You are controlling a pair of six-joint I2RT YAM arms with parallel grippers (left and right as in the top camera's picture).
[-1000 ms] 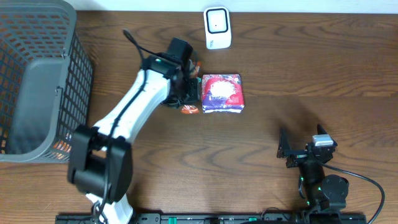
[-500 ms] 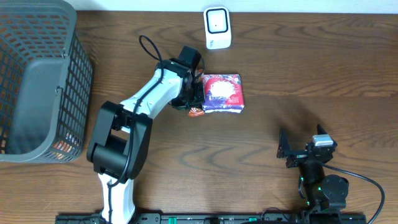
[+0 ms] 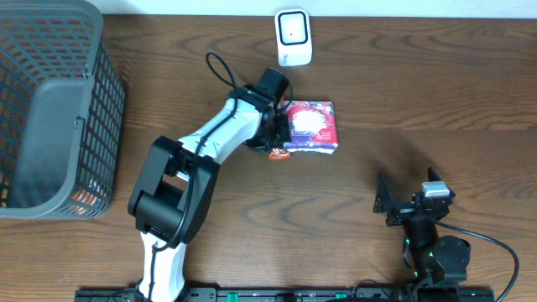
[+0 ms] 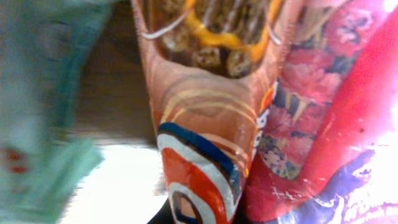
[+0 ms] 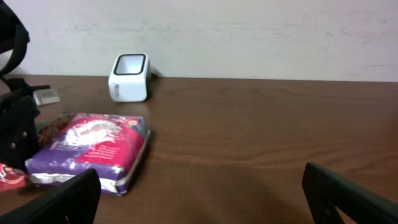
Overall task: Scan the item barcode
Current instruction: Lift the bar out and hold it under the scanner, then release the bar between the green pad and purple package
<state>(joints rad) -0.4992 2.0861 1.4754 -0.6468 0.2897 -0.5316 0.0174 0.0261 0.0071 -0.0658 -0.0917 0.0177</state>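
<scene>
Left arm (image 3: 205,138): white tubular links, bulky black joint housings, thin black cable loop (image 3: 220,67) at far end. Right arm (image 3: 430,247): all black, compact, silver-grey camera block (image 3: 436,191) on top, black lead (image 3: 503,252) trailing right. Right end effector (image 5: 200,183): pointed black fingers (image 5: 62,202).

A wooden table (image 3: 419,101) carries a grey basket (image 3: 109,109), white scanner (image 3: 293,37), purple packet (image 3: 315,126).

A big grey basket (image 3: 112,109) sits at the left end of the brown wooden table (image 3: 436,92). Its sides are full of little holes. A pale wall (image 5: 249,31) stands behind the table.
</scene>
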